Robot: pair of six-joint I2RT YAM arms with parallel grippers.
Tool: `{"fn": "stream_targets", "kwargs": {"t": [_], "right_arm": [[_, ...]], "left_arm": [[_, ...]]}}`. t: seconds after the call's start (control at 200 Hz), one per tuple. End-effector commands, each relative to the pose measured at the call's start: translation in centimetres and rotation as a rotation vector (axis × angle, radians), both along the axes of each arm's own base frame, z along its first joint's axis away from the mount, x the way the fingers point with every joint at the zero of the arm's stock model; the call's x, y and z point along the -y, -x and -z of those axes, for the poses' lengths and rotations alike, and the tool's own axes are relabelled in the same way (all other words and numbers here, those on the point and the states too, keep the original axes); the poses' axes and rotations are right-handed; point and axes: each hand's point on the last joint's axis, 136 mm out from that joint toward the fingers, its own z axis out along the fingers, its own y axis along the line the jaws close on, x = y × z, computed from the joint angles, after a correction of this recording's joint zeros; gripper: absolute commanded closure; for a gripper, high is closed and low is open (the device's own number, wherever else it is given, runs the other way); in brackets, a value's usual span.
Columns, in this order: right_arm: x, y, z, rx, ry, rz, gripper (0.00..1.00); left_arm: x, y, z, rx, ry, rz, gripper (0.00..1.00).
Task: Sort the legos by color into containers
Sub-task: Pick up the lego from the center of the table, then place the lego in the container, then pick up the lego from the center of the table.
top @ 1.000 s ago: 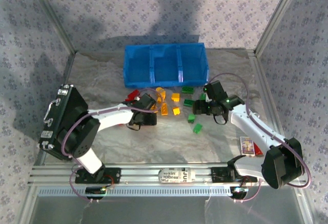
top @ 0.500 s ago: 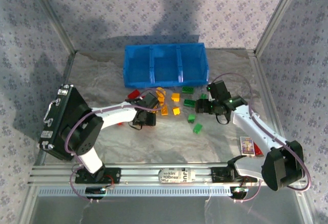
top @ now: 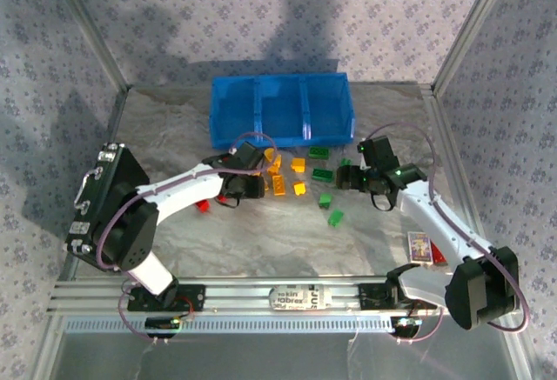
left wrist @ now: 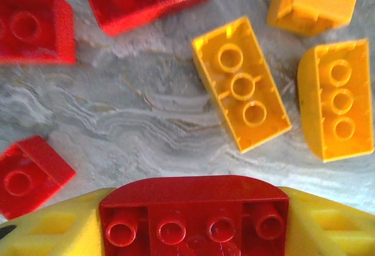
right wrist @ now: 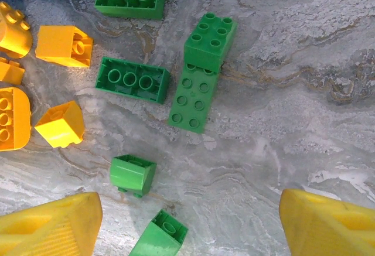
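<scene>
On the left, clamped tight in the left gripper (top: 237, 186), a red brick (left wrist: 193, 212), just above loose red bricks (left wrist: 35, 24) and orange-yellow bricks (left wrist: 241, 83). Farther back, centre, the blue bin (top: 215, 117). On the right, spread wide and empty over scattered green bricks (right wrist: 132, 79), the right gripper (right wrist: 190, 224).

Near table (top: 287, 245): bare, open passage.
Centre: orange bricks (top: 280, 185) and green bricks (top: 323, 174) — closely scattered.
Far edge: blue bin (top: 215, 123) blocks.
Left edge: black case (top: 109, 210) — bulky obstacle.
</scene>
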Motion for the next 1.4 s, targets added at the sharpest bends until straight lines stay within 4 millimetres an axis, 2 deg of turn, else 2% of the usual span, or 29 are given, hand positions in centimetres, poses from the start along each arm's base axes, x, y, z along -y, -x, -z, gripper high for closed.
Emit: {"fn": "stream_targets", "kwargs": {"t": [0.0, 0.12, 0.255, 0.42, 0.455, 0.505, 0.53, 0.56, 0.665, 0.765, 0.8, 0.86, 0.914, 1.004, 1.134, 1.209, 1.394], "right_arm": [[0.2, 0.6, 0.1, -0.003, -0.012, 0.0, 0.19], [0.3, 0.6, -0.2, 0.003, -0.017, 0.005, 0.19], [0.0, 0.7, -0.5, 0.005, -0.038, -0.004, 0.19], [-0.5, 1.0, -0.9, 0.003, -0.057, -0.014, 0.19], [-0.5, 1.1, -0.9, 0.004, -0.059, -0.017, 0.18], [-0.7, 1.2, -1.1, 0.004, -0.064, -0.022, 0.19], [-0.7, 1.4, -1.2, 0.004, -0.064, -0.025, 0.19], [-0.7, 1.5, -1.3, 0.005, -0.065, -0.027, 0.19], [-0.7, 2.2, -1.4, 0.01, -0.066, -0.035, 0.18], [-0.9, 2.6, -1.2, 0.011, -0.078, -0.053, 0.18], [-1.1, 2.7, -1.2, 0.01, -0.085, -0.065, 0.18], [-1.7, 2.8, -1.0, -0.003, -0.095, -0.093, 0.18], [-2.6, 2.7, -0.9, -0.008, -0.109, -0.131, 0.18], [-4.0, 2.5, -0.5, -0.021, -0.096, -0.183, 0.18], [-6.2, 1.7, 0.0, -0.046, -0.053, -0.247, 0.19], [-8.2, 1.3, 0.2, -0.06, -0.044, -0.297, 0.2], [-13.9, 0.0, 1.7, -0.116, -0.011, -0.4, 0.35]], "left_arm": [[-1.2, -2.1, -3.7, 0.052, 0.027, -0.013, 0.46], [-2.4, -5.8, -7.3, 0.128, 0.062, -0.05, 0.45], [-3.9, -10.9, -10.3, 0.18, 0.066, -0.09, 0.45], [-5.4, -18.0, -12.2, 0.205, 0.052, -0.143, 0.43], [-5.3, -19.5, -12.4, 0.206, 0.051, -0.142, 0.36], [-4.9, -21.3, -13.1, 0.213, 0.06, -0.131, 0.17], [-4.7, -21.9, -13.2, 0.209, 0.055, -0.131, 0.08], [-4.6, -22.0, -13.5, 0.197, 0.044, -0.134, 0.03], [-3.6, -21.0, -15.1, 0.227, -0.007, -0.11, 0.0], [-2.6, -18.7, -16.9, 0.293, 0.002, -0.084, 0.0], [-2.5, -17.6, -17.3, 0.312, 0.01, -0.079, 0.0], [-2.8, -15.4, -16.6, 0.317, 0.016, -0.082, 0.01], [-3.1, -13.4, -17.2, 0.349, 0.046, -0.08, 0.01], [-3.7, -10.0, -16.7, 0.369, 0.083, -0.078, 0.03], [-4.5, -5.1, -14.8, 0.357, 0.119, -0.069, 0.04], [-4.8, -2.4, -13.4, 0.344, 0.108, -0.049, 0.05], [-5.7, 4.0, -7.7, 0.249, 0.091, -0.051, 0.07]]}}
